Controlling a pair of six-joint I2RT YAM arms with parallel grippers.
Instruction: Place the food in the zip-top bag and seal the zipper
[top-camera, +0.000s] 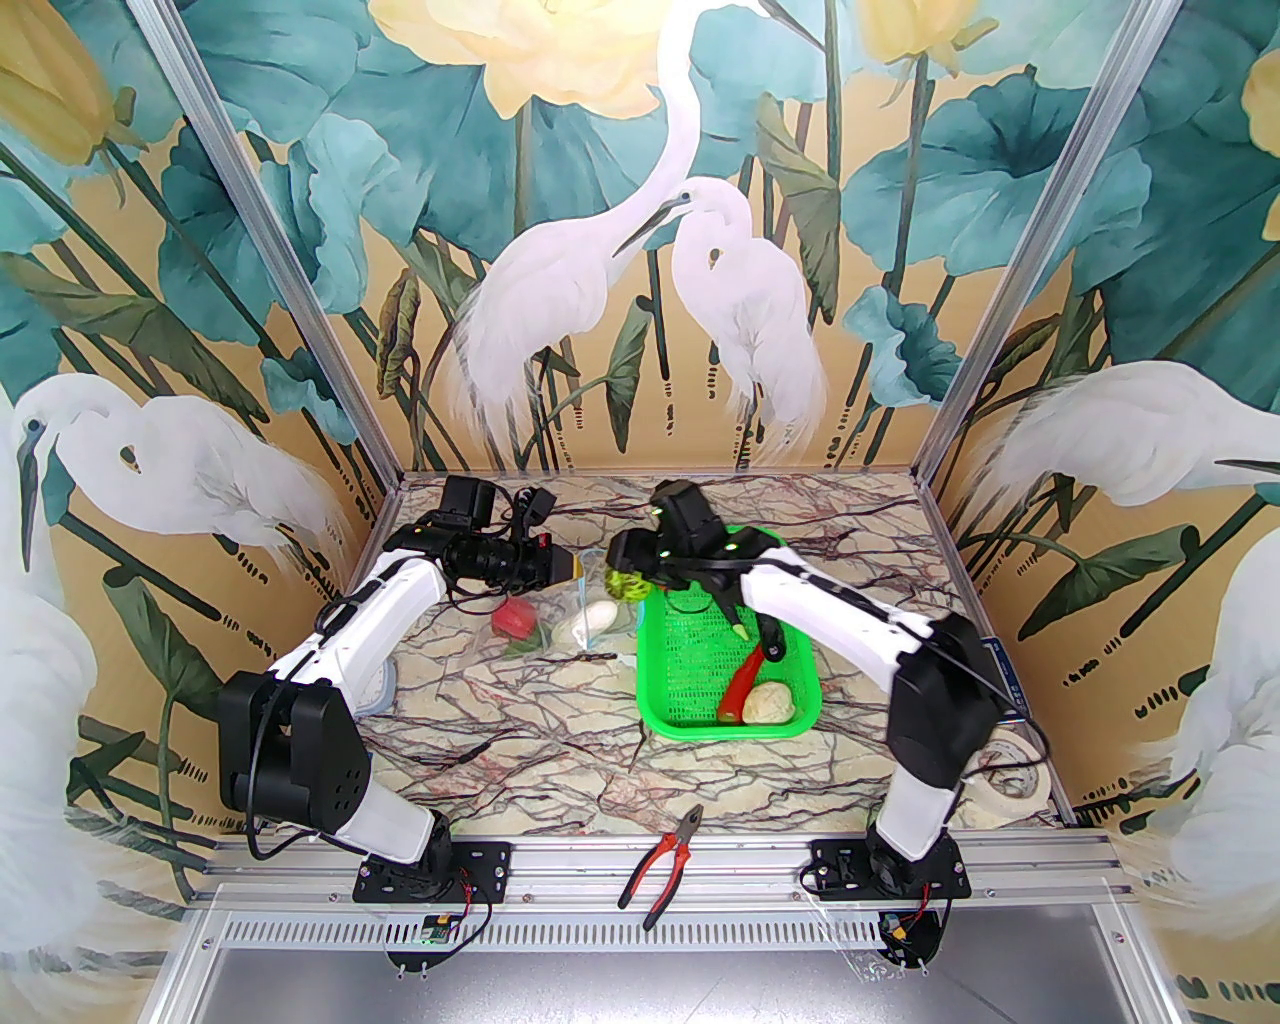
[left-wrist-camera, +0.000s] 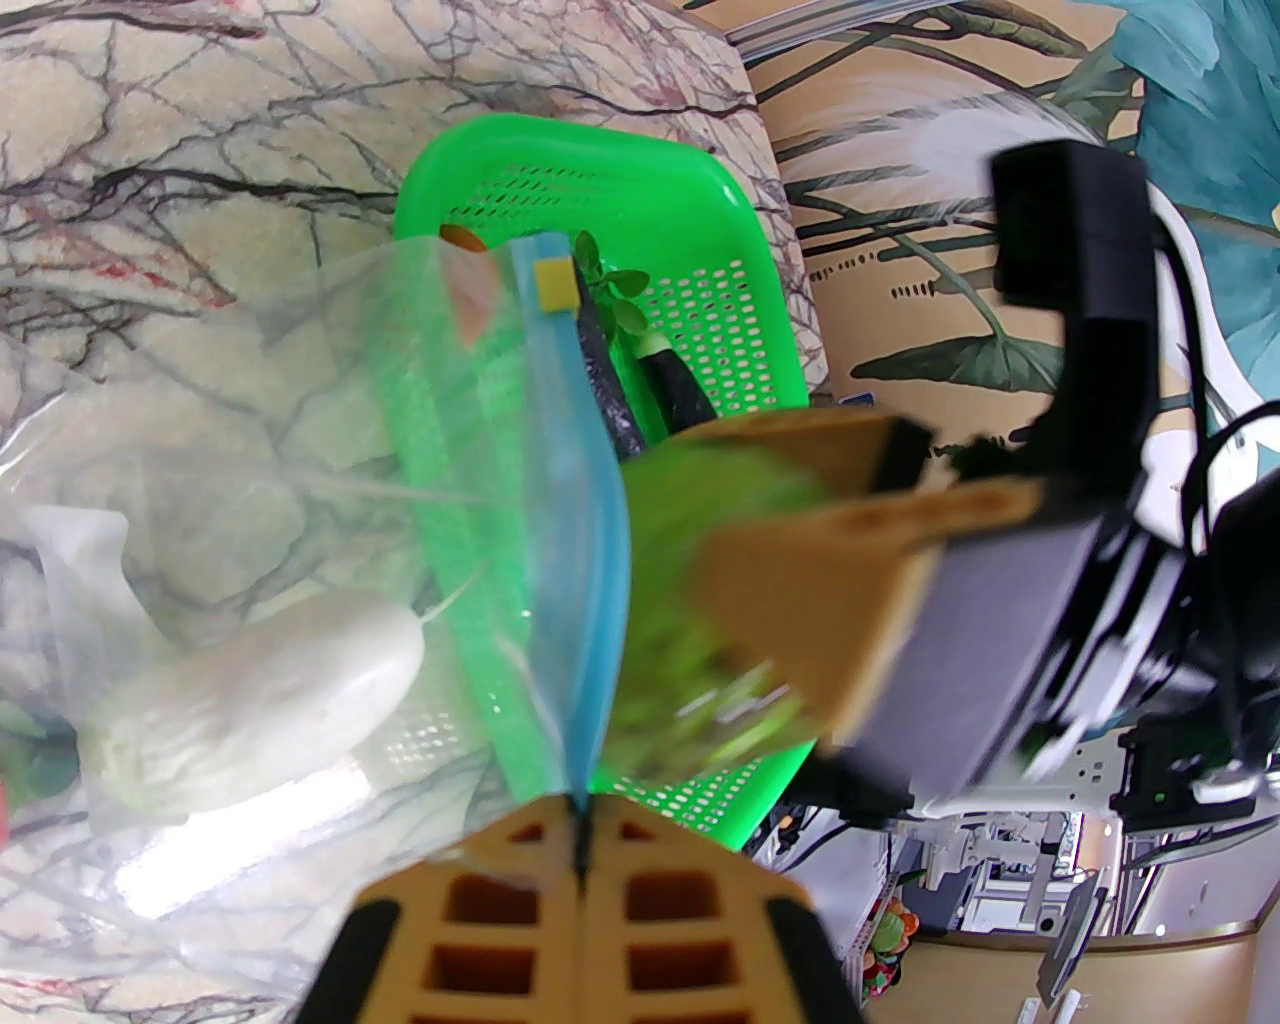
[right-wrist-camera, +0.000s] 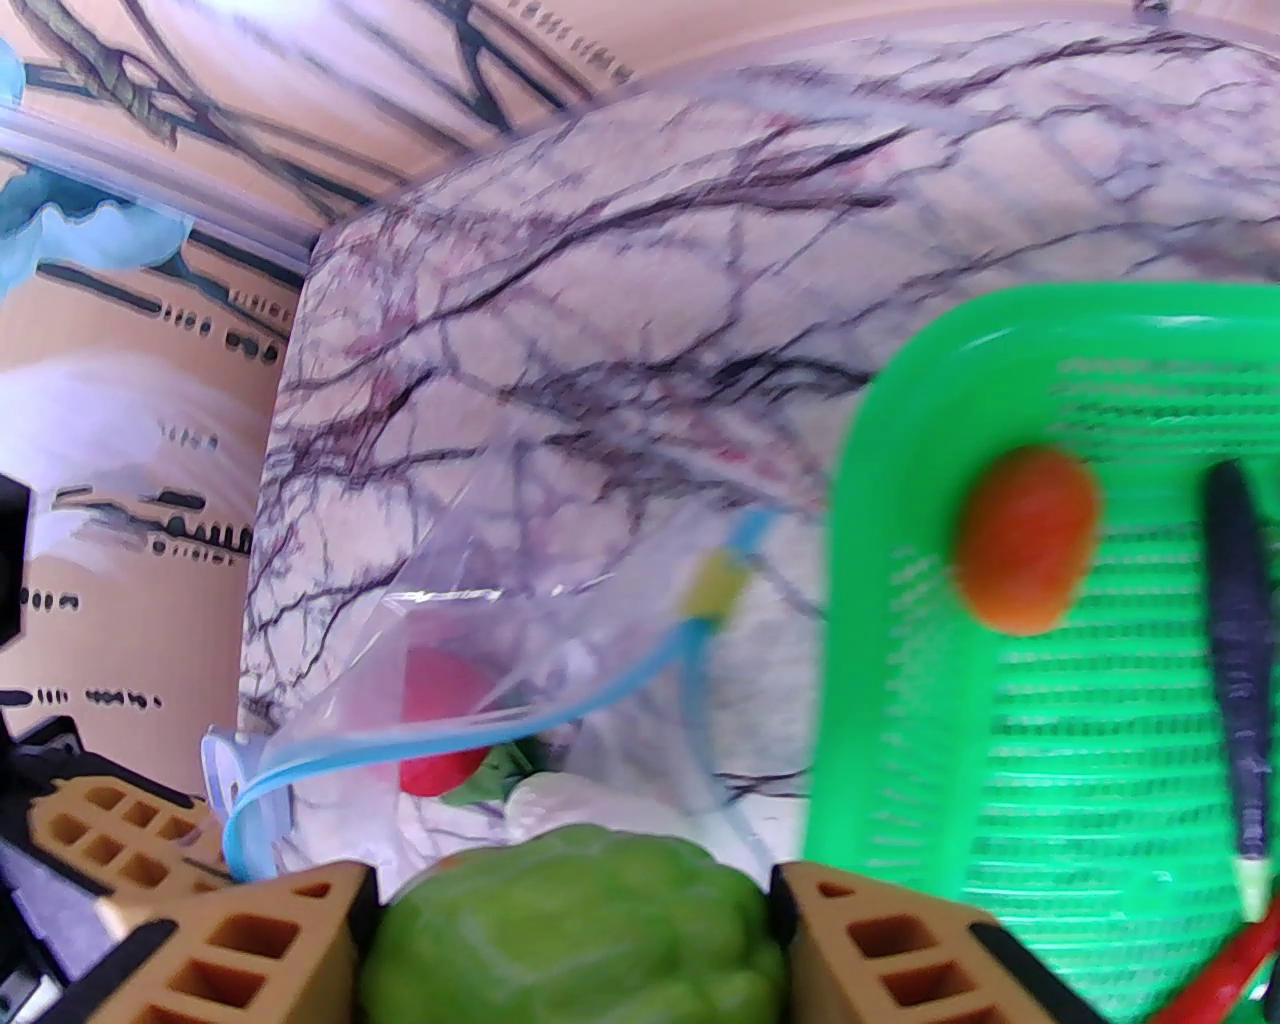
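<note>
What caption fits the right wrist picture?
Right gripper holds the green cabbage near the open zip-top bag, beside the green basket.

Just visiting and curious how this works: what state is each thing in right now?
left claw, shut on the zipper.
right claw, shut on the cabbage.
zip-top bag, mouth open, lifted at one end; red tomato and white radish inside.
basket, holding orange tomato, eggplant, chili, cauliflower.

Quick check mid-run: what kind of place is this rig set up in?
Probably a lab robot cell, not a kitchen: aluminium frame posts carry printed heron backdrop walls, and pliers lie mostly on the rail in front of the marble-look tabletop.
</note>
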